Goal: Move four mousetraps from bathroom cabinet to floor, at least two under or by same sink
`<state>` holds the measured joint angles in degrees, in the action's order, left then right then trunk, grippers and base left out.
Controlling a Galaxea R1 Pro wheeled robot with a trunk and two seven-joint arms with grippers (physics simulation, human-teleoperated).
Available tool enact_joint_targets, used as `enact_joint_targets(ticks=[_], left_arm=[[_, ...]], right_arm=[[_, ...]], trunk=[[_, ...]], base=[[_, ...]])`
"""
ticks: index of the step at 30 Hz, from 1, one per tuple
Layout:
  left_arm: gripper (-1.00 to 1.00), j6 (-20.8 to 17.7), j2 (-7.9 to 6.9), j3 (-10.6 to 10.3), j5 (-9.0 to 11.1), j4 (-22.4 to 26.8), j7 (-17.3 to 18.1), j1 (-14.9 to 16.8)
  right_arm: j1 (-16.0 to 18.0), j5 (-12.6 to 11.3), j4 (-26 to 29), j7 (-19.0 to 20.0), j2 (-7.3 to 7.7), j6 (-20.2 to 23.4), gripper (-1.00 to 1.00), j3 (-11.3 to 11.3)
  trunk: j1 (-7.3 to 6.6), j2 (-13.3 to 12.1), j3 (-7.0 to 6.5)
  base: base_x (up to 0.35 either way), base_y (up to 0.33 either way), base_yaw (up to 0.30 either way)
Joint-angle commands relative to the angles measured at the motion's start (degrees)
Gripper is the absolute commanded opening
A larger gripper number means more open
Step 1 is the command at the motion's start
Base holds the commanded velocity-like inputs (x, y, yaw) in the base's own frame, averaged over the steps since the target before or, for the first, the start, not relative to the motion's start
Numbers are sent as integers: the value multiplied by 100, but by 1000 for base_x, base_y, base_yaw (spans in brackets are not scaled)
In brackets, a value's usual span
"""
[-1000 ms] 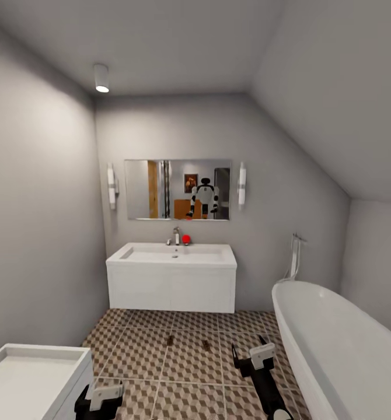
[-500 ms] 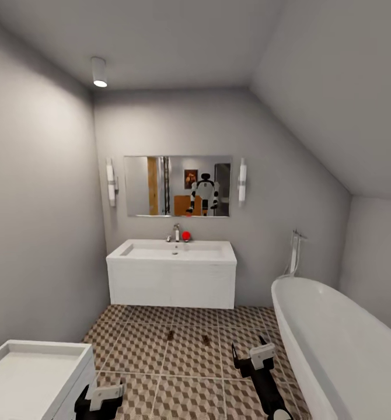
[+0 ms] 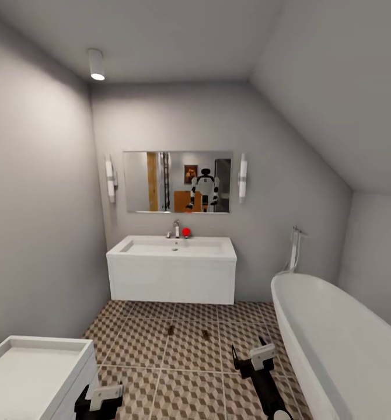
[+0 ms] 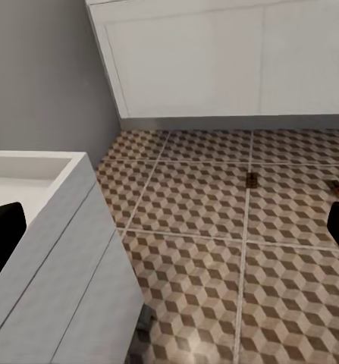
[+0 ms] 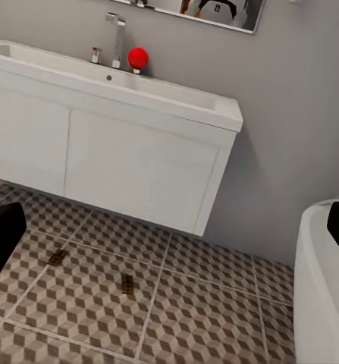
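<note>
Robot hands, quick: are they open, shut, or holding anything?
Left hand: open, holding nothing.
Right hand: open, holding nothing.

white sink (image 3: 171, 271), cube-patterned brown floor (image 3: 184, 350)

Oval white bathtub (image 3: 335, 338) along the right wall, with a chrome floor-standing tap (image 3: 295, 248) at its far end. Rectangular mirror (image 3: 177, 182) on the grey back wall, flanked by two upright white tube lamps (image 3: 110, 179) (image 3: 242, 178). Cylindrical ceiling spotlight (image 3: 96, 64) lit at upper left. Small red ball (image 3: 186, 232) just beside the chrome faucet. Sloped ceiling descending to the right.
</note>
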<state>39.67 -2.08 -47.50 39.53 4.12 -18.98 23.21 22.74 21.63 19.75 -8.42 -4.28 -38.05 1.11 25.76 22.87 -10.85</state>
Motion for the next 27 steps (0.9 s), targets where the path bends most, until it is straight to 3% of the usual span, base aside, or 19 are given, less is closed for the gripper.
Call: enact_joint_targets(ticks=[1,27], left_arm=[[100,-3,-3,-49,2,9,-53,-1],[100,-3,-3,-49,2,9,-53,-1]], right_arm=[[3,61,-6,-45,-2,-10,100,12],[3,61,-7,-45,-2,-10,100,12]], trunk=[[2,5,13],[2,5,256]], base=[[0,0,0],[0,0,0]])
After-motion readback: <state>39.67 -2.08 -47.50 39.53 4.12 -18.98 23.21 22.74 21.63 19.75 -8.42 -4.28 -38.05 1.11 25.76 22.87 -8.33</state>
